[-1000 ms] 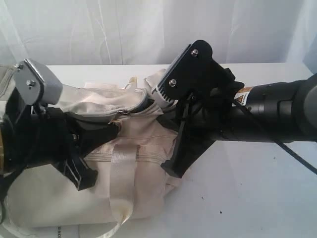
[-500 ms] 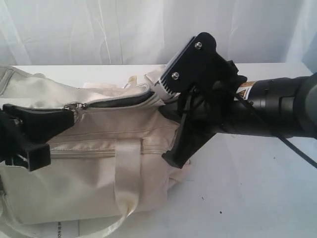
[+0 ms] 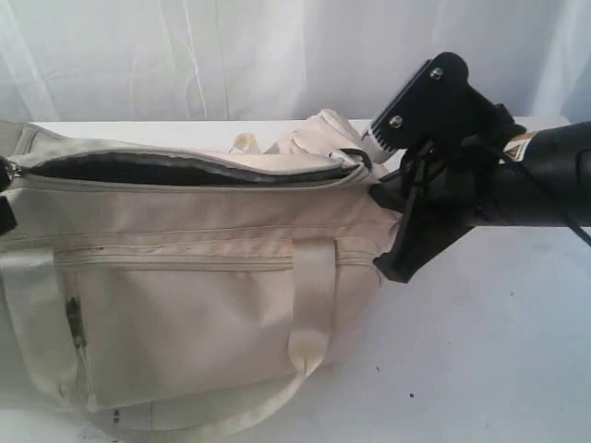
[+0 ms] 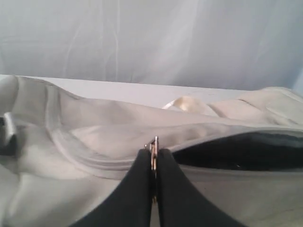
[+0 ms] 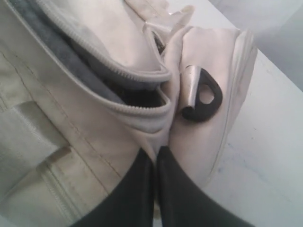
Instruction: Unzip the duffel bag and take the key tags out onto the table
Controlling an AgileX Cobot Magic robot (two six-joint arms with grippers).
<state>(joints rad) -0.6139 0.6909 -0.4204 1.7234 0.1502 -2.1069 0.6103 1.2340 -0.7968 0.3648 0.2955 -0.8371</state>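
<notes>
The cream duffel bag (image 3: pixel 185 305) lies across the white table (image 3: pixel 489 369), and its top zip gapes as a long dark slit (image 3: pixel 185 173). In the left wrist view, my left gripper (image 4: pixel 154 158) is shut on the metal zip pull (image 4: pixel 154 144) at one end of the dark opening (image 4: pixel 241 150). Only a black sliver of that gripper (image 3: pixel 5 214) shows at the exterior view's left edge. My right gripper (image 3: pixel 386 242) pinches the bag's other end. Its jaws are shut (image 5: pixel 155 155) on a fold of cream fabric below the zip's end. No key tags show; the bag's inside is dark.
A black loop on a grey tab (image 5: pixel 201 97) hangs on the bag's end. A webbing handle (image 3: pixel 309 295) and a front pocket with a dark pull (image 3: pixel 74 318) face the camera. White curtain (image 3: pixel 277 55) backs the table. Bare tabletop (image 5: pixel 270 151) lies beside the bag's end.
My left gripper has dragged the zip pull far to the left, almost out of the exterior view, lengthening the opening. The right gripper has shifted right with the bag's end, stretching the bag flat.
</notes>
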